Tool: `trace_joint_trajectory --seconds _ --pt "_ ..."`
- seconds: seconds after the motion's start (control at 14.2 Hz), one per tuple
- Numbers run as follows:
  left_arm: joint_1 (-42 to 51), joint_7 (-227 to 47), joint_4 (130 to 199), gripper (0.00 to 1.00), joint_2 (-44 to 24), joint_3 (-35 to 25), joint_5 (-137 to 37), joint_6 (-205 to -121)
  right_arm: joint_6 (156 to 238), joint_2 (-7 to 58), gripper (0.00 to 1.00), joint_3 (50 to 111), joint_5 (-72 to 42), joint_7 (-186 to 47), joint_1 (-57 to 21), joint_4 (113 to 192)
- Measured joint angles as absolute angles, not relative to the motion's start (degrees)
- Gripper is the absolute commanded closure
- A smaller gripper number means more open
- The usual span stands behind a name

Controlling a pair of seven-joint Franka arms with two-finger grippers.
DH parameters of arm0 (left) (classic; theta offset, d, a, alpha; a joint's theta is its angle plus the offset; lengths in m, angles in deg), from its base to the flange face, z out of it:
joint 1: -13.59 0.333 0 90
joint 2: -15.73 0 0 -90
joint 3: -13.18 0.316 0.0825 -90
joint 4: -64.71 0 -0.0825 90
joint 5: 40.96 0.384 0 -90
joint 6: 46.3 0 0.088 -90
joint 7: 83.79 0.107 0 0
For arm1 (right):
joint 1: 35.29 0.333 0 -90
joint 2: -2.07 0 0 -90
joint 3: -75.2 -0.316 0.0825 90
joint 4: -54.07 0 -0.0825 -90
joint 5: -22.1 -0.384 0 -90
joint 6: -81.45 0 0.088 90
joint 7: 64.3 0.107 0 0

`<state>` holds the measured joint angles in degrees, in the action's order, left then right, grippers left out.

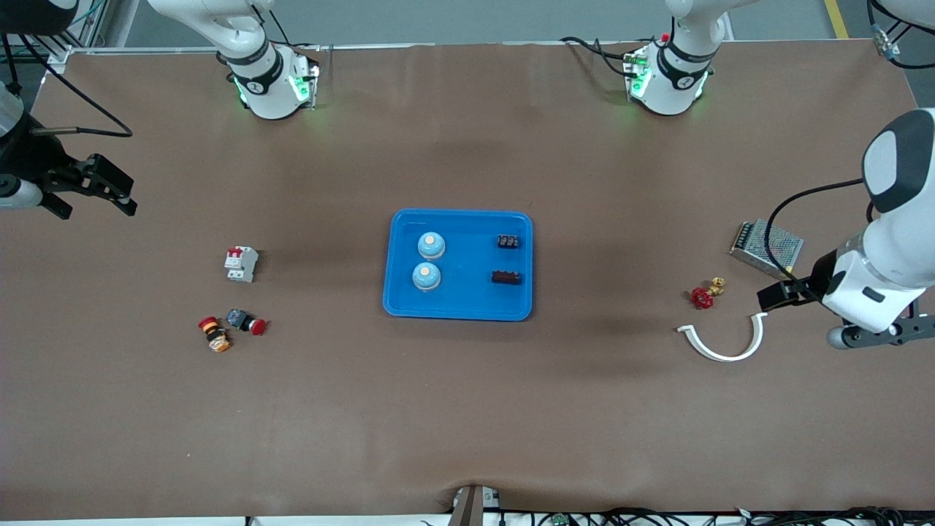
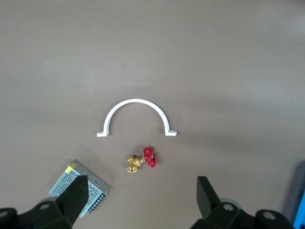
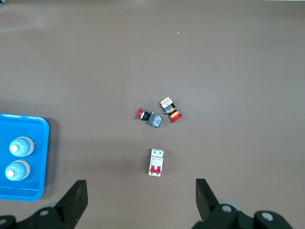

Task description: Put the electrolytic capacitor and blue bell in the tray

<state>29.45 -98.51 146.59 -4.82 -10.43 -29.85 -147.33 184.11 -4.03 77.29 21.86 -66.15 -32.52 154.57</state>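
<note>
The blue tray lies mid-table and also shows in the right wrist view. Two blue bells stand upright in it, toward the right arm's end. Two small dark block-like parts lie in its other half; I cannot tell whether either is the electrolytic capacitor. My right gripper hangs open and holds nothing, over bare table at the right arm's end. My left gripper is open with nothing in it, above the table beside a valve.
A white and red circuit breaker and two red push buttons lie toward the right arm's end. A red-handled brass valve, a white half-ring clamp and a perforated metal box lie toward the left arm's end.
</note>
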Motion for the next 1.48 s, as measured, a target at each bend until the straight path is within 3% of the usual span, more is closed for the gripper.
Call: trace_joint_trajectory --seconds 0.35,0.98,1.48 --pt "21.6 -91.7 146.6 0.00 0.5 1.4 -35.3 -142.4 184.1 -4.0 0.00 77.3 21.9 -66.2 -32.5 154.5" --pt "16.2 -88.7 146.9 0.00 7.3 8.1 -38.7 -136.1 184.0 -4.0 0.00 77.2 21.9 -66.3 -31.2 154.4" --pt "14.6 -82.6 149.0 0.00 10.8 13.1 -38.9 -137.6 184.1 -4.0 0.00 77.2 21.9 -66.5 -30.7 154.3"
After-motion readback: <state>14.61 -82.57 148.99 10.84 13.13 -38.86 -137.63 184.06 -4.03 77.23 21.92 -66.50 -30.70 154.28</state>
